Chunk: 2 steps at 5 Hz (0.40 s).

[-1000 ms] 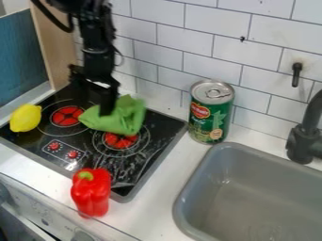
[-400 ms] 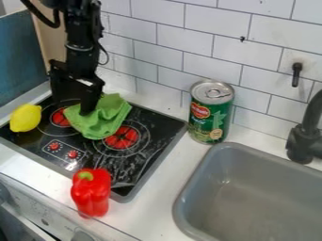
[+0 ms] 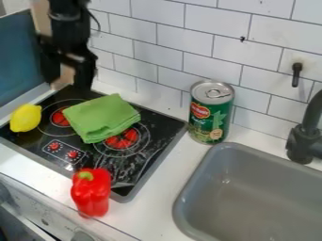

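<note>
The black gripper (image 3: pixel 67 82) hangs over the back left corner of the stove, above and behind the green cloth, its fingers apart with nothing between them. Folded and lying on the black stovetop (image 3: pixel 146 141), the green cloth (image 3: pixel 102 117) covers part of the area between the burners. A yellow lemon (image 3: pixel 26 118) rests at the stove's left edge. The red bell pepper (image 3: pixel 91 193) stands upright at the front edge of the stove. To the stove's right, a green can (image 3: pixel 211 112) is upright on the counter near the wall.
A grey sink (image 3: pixel 189 190) takes up the lower right, with a black faucet (image 3: pixel 304 136) at its right rear. White wall tiles (image 3: pixel 182 37) rise behind the counter. A blue panel (image 3: pixel 24 56) stands at the far left.
The cloth was held or touched by the gripper and now lies flat on the stove, further left than at first. The gripper has opened and moved up and left, away from it.
</note>
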Available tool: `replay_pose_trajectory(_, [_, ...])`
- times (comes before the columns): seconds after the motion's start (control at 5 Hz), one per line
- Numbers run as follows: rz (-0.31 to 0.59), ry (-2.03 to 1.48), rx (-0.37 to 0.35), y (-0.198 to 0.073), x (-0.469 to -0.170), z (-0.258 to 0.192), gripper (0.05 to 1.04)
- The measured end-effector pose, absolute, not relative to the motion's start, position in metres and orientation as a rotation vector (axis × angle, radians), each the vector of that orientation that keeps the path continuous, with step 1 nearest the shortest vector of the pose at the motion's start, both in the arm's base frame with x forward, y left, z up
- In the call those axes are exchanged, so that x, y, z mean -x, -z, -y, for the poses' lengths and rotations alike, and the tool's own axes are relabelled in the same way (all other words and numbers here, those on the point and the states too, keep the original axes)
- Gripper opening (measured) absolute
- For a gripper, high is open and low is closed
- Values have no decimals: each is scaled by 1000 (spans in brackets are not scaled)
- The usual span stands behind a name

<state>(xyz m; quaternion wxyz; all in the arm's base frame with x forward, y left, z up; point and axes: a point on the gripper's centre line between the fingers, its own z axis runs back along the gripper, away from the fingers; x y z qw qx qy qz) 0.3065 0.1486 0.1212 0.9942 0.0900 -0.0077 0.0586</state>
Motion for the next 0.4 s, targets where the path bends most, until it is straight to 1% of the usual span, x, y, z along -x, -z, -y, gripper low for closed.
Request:
replay_pose_trajectory(0.2, [53, -73, -131, -142, -293, -133, 1008])
replay_pose_trajectory(0.4, [31, -35, -104, -147, -280, -125, 1008])
